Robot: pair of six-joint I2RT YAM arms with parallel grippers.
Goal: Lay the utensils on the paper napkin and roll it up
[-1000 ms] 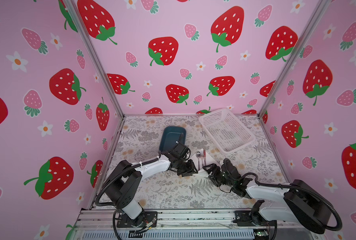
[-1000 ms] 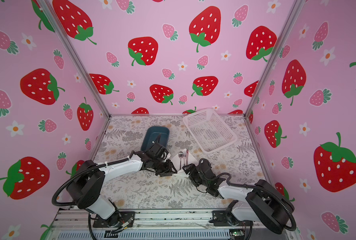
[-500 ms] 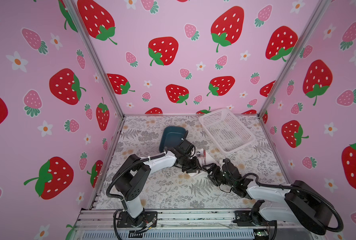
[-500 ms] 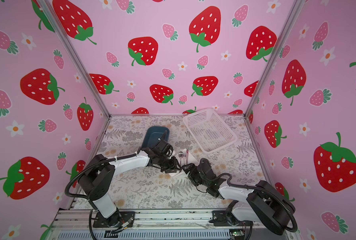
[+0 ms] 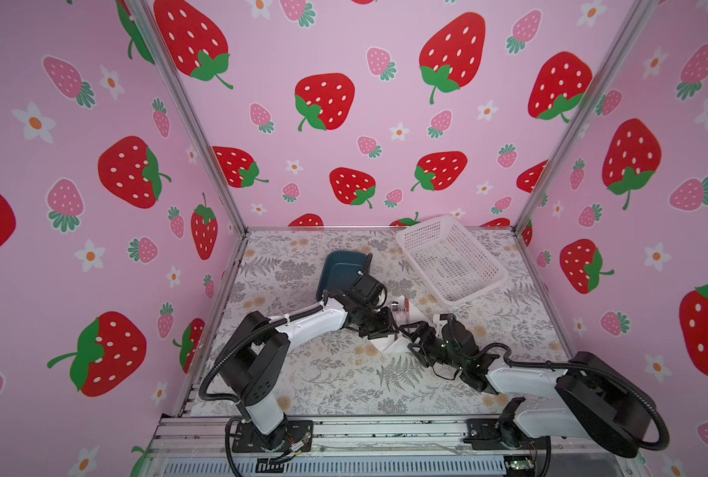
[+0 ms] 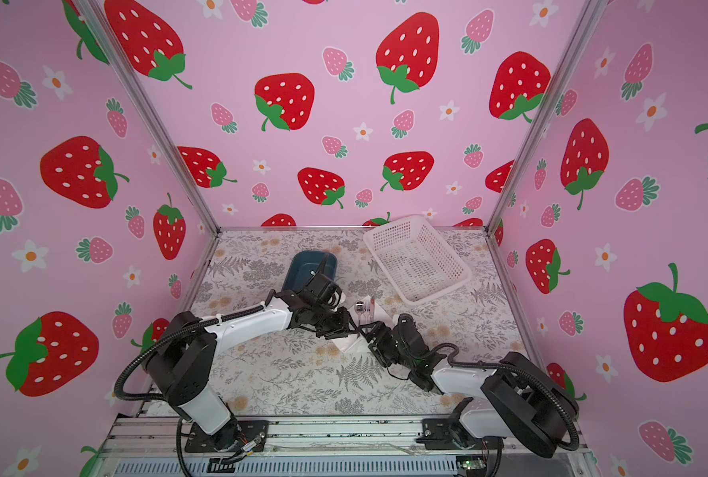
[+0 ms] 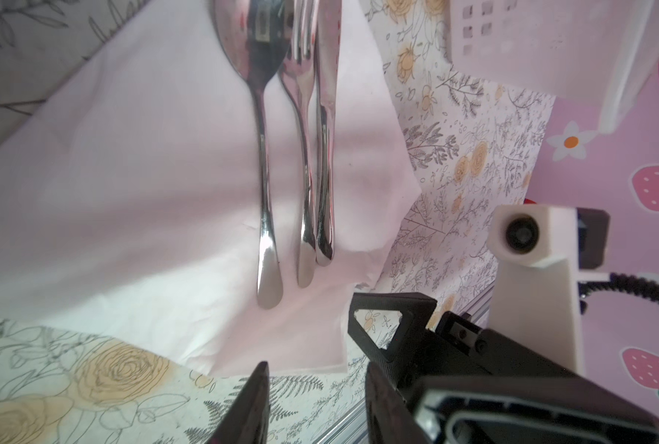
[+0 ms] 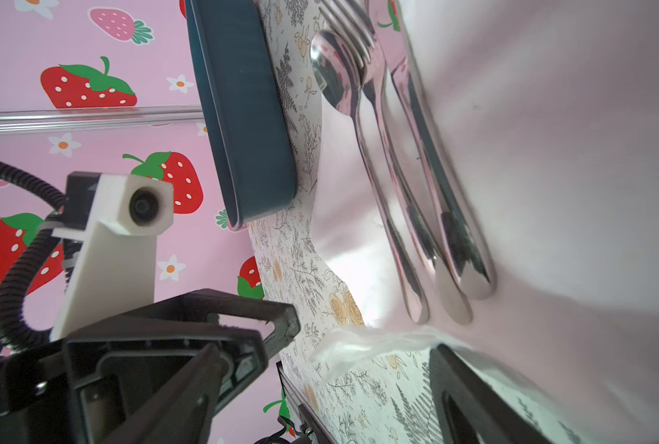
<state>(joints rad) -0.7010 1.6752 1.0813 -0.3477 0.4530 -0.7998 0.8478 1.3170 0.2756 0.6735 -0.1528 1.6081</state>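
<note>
L tool [image 7: 316, 369] part-open, empty | R tool [image 8: 331, 353] wide open astride paper napkin [image 8: 550, 153] edge | spoon [image 7: 261, 161], fork [image 7: 305, 184], knife [image 7: 327, 77] side by side on it, on desk [image 7: 70, 392] | risk: thin paper tears or they skid as edge lifts; tools v. close, may clash

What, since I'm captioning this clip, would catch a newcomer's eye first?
The pink strawberry walls all round the cell strike first. Next, mid-table, a spoon, fork and knife lie side by side on a white napkin, and the left gripper and the right gripper meet low at its near end. A white basket sits at the back right.
</note>
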